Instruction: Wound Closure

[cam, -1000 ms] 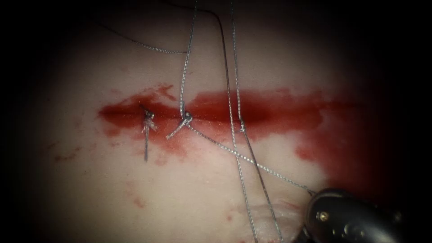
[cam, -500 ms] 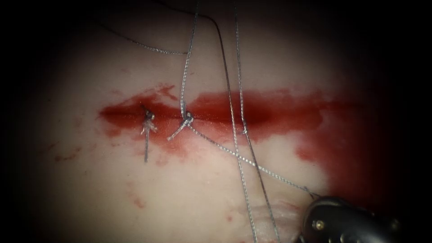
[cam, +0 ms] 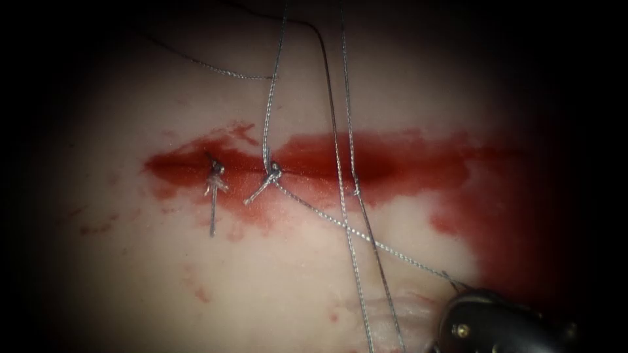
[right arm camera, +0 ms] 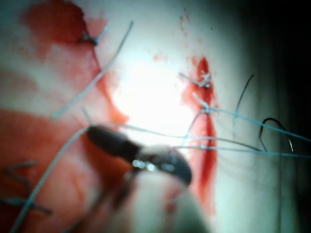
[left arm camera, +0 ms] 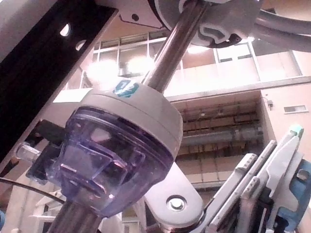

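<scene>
The tissue (cam: 131,274) has a horizontal cut (cam: 386,163) lying under red fluid. A finished knot (cam: 214,171) with cut ends sits at the cut's left end. To its right is a second knot (cam: 271,174). From that knot a thread (cam: 366,236) runs taut down and to the right into my right tool (cam: 458,285), whose jaws are shut on it. The right wrist view shows the same shut jaws (right arm camera: 95,133) with thread at their tip. A thin dark curve (right arm camera: 273,121), possibly the needle, lies loose on the tissue beyond the cut.
Two more thread strands (cam: 345,131) run from top to bottom across the cut. One passes through the tissue at a stitch point (cam: 355,189). Another strand (cam: 222,70) trails off to the upper left. The left arm's shaft (left arm camera: 170,53) passes through its cannula.
My right tool has slid down and slightly left toward the picture's bottom edge, drawing the thread from the second knot along with it. The knots have not moved.
</scene>
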Tool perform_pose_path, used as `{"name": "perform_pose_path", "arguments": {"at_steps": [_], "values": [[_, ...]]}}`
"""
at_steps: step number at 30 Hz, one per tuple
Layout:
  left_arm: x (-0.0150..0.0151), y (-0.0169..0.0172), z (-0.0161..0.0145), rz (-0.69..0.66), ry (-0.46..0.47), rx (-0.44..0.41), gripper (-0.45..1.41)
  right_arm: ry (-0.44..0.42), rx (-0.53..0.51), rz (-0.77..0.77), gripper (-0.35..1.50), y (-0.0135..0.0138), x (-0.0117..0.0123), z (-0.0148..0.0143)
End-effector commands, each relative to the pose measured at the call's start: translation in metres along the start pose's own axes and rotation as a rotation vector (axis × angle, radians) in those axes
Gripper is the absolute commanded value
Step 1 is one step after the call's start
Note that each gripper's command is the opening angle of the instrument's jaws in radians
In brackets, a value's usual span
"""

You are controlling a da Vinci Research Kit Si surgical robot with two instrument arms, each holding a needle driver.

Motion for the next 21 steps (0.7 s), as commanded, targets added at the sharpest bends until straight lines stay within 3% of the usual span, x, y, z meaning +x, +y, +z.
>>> {"name": "perform_pose_path", "arguments": {"at_steps": [1, 6, 7, 10, 12, 16, 21], "values": [[-0.0011, 0.0010, -0.0010, -0.004, -0.006, 0.000, -0.45, 0.004, -0.005, -0.004, -0.35, 0.0008, 0.0005, -0.0007], [-0.0002, 0.0016, -0.0011, 0.010, 0.015, 0.025, -0.45, 0.045, -0.019, 0.014, -0.35, 0.0011, 0.0007, -0.0014], [0.0007, 0.0028, -0.0013, 0.021, 0.033, 0.050, -0.45, 0.083, -0.031, 0.029, 0.46, 0.0017, 0.0009, -0.0022], [0.0027, 0.0049, -0.0019, 0.050, 0.024, 0.032, -0.45, 0.100, -0.043, 0.042, 0.89, 0.0019, 0.0008, -0.0036], [0.0044, 0.0058, -0.0023, 0.061, 0.018, 0.023, -0.45, 0.084, -0.044, 0.044, 1.08, 0.0018, 0.0007, -0.0044], [0.0105, 0.0069, -0.0029, 0.082, -0.032, -0.056, -0.45, 0.084, -0.052, 0.052, 1.06, 0.0012, 0.0007, -0.0061], [0.0182, 0.0077, -0.0031, 0.040, -0.081, -0.108, -0.45, 0.245, -0.160, 0.109, 1.15, 0.0006, 0.0017, -0.0086]]}}
